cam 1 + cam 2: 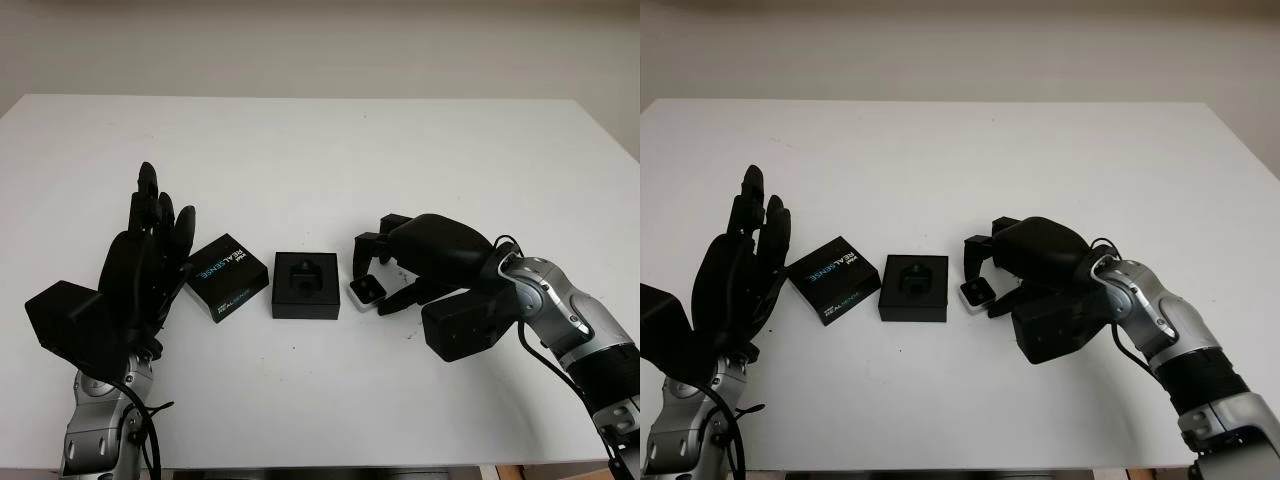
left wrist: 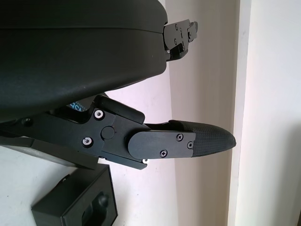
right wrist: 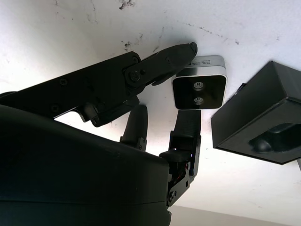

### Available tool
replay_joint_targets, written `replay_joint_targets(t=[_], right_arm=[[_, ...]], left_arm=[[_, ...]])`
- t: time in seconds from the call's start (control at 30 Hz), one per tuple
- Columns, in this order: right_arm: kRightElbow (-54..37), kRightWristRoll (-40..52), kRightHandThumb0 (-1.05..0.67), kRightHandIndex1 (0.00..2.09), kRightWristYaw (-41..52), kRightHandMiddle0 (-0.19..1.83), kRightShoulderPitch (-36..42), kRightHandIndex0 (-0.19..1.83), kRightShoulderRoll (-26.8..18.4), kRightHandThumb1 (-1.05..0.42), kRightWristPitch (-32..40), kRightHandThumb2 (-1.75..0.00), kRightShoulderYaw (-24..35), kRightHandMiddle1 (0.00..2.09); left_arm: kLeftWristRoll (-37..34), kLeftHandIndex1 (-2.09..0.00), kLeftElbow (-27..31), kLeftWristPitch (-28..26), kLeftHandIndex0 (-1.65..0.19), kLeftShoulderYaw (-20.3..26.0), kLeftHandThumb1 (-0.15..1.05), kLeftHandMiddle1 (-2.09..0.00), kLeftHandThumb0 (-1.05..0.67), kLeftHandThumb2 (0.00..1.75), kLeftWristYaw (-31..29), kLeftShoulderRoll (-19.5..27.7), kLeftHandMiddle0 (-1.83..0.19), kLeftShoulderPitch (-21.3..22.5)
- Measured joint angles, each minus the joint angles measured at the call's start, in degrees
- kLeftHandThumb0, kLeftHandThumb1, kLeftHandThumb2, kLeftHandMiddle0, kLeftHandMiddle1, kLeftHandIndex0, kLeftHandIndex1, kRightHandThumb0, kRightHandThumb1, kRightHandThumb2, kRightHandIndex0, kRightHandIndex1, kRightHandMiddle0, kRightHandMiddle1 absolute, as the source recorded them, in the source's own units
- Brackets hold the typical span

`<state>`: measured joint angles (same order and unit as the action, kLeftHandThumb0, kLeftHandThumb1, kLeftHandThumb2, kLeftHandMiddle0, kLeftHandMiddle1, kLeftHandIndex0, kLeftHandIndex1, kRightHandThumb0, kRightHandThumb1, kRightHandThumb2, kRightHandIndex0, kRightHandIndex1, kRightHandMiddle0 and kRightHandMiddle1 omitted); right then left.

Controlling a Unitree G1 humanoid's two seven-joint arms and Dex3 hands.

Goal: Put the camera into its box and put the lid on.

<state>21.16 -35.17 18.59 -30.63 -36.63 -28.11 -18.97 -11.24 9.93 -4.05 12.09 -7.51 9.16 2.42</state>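
Low beside box (image 1: 306, 286), right hand (image 1: 385, 272) (fingers (image 3: 171, 59) around camera (image 3: 199, 88)).

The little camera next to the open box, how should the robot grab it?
Pinch the camera across its two short ends, coming from its right, away from the open box. It lies lens-up beside the box, and the right hand already has fingers around it.

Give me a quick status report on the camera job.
Right hand shut on camera, beside open box. Left hand open, raised by lid. Nothing blocking.
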Motion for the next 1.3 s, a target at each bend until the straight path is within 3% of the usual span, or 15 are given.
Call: replay_joint_targets(t=[0.17, 0.3, 0.43, 0.6, 0.67, 1.1, 1.3], right_arm=[[0.1, 0.6, -0.45, 1.47, -0.1, 0.36, 0.1, 0.26, 0.1, -0.91, -0.1, -0.06, 0.1, 1.31], [1.9, 0.8, -0.41, 1.56, -3.2, 0.4, 0.3, 0.34, 0.6, -1.02, -2.6, -0.07, 0.0, 1.47], [3.6, -0.2, -0.39, 1.33, -6.9, 0.35, 0.4, 0.25, 1.2, -1.04, -4.0, -0.07, -0.1, 1.55], [6.0, 1.7, -0.36, 0.7, -8.1, 0.3, 0.4, 0.21, 2.4, -1.03, -3.7, -0.05, 0.6, 1.59], [7.5, 2.8, -0.35, 0.59, -8.9, 0.3, 0.4, 0.23, 3.1, -1.02, -3.7, -0.05, 1.2, 1.6], [12.5, 4.0, -0.35, 0.49, -11.0, 0.3, -0.5, 0.27, 4.3, -1.02, -4.2, -0.06, 1.5, 1.63], [15.4, 10.5, -0.32, 0.49, -7.1, 0.28, -1.0, 0.29, 5.4, -1.02, -2.5, -0.05, 4.0, 1.68]], left_arm=[[0.0, 0.0, 0.0, 0.0, 0.19, -0.1, 1.05, 0.0, -0.73, 0.4, 0.1, 0.0, 0.19, 0.0], [0.1, 0.0, 0.0, 0.0, 0.19, -0.1, 1.05, 0.0, -0.73, 0.4, 0.2, 0.0, 0.19, 0.0], [0.1, 0.0, 0.0, 0.0, 0.19, -0.1, 1.05, 0.0, -0.72, 0.41, 0.2, 0.0, 0.19, 0.0], [0.1, 0.0, 0.0, 0.0, 0.19, -0.1, 1.05, 0.0, -0.72, 0.41, -0.1, 0.0, 0.19, 0.0], [0.1, 0.0, 0.0, 0.0, 0.19, -0.1, 1.05, 0.0, -0.72, 0.41, -0.2, 0.0, 0.19, -0.1], [0.1, 0.0, 0.0, 0.0, 0.19, 0.0, 1.05, 0.0, -0.72, 0.41, -0.2, 0.2, 0.19, -0.4], [0.1, 0.0, 0.0, 0.0, 0.19, 0.0, 1.05, 0.0, -0.72, 0.41, -0.4, 0.5, 0.19, -0.4]])
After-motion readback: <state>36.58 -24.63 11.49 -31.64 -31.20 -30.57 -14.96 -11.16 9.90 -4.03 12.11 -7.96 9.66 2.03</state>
